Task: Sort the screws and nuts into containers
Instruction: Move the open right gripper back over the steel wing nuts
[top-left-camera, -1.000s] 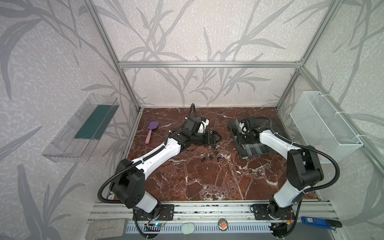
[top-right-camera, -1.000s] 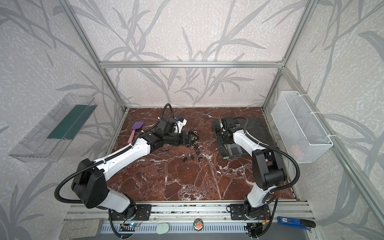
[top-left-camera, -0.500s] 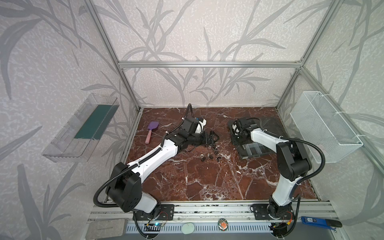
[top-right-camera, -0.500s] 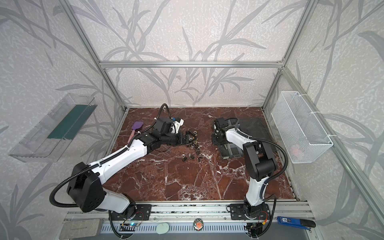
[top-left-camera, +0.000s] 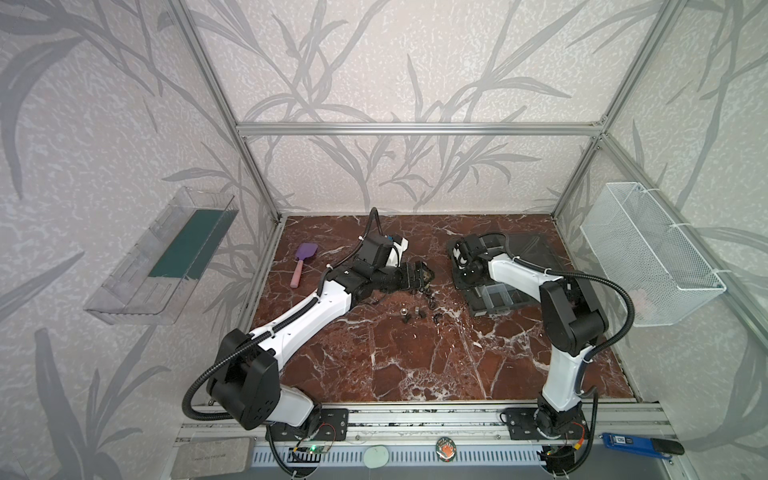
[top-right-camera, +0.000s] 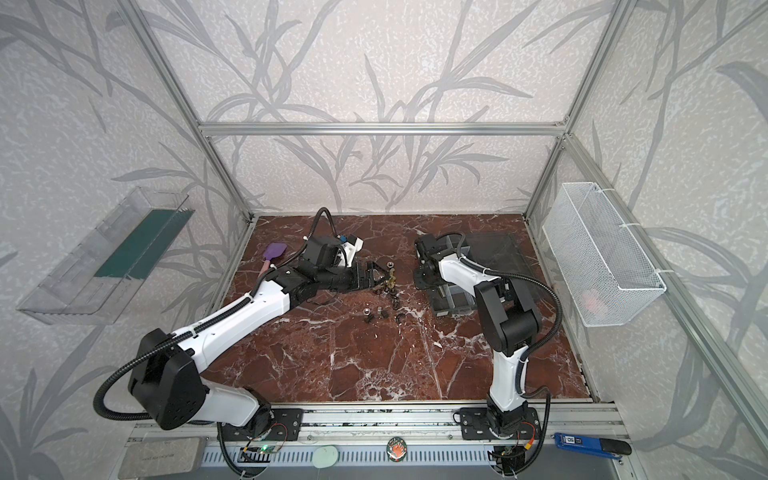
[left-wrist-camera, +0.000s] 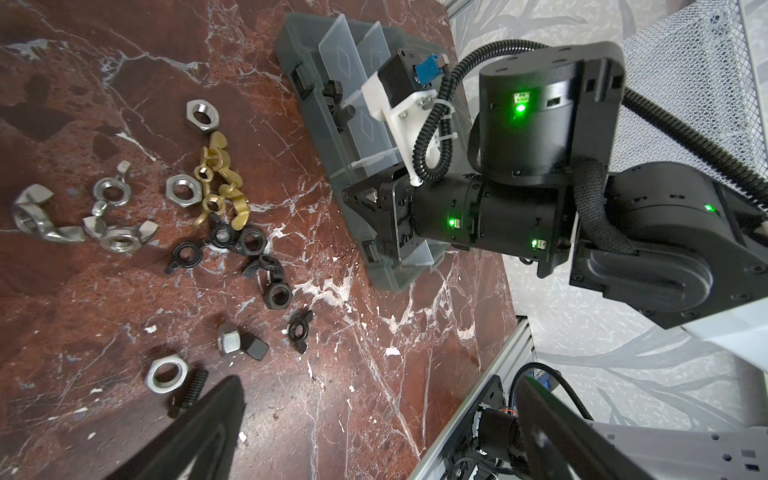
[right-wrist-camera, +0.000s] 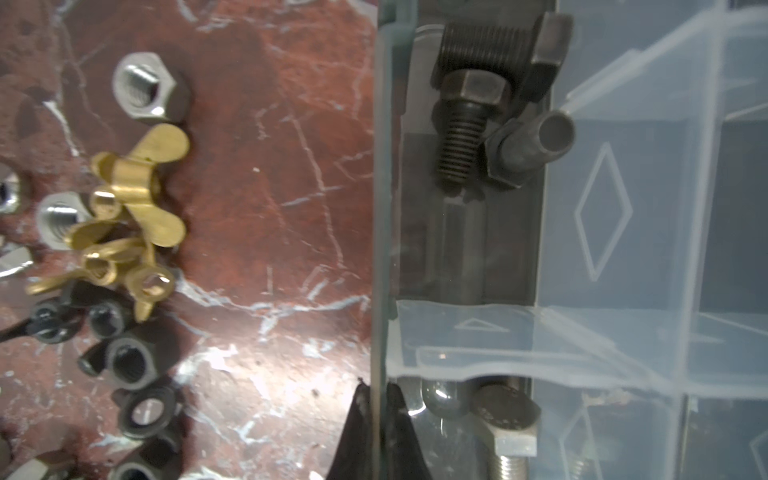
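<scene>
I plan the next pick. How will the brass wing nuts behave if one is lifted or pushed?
The brass wing nuts lie tangled in a heap, so lifting one may drag neighbours. Their flat wings probably prevent rolling. On the glossy marble tabletop, a push likely slides them.

**Markings legible in the scene**
No words can be read: diamond outlines (right-wrist-camera: 603, 211) are embossed on the translucent dividers (left-wrist-camera: 348, 79) of the containers (right-wrist-camera: 465, 249); the white label (top-left-camera: 619, 439) on the blue tool (top-left-camera: 636, 441) is illegible.
</scene>
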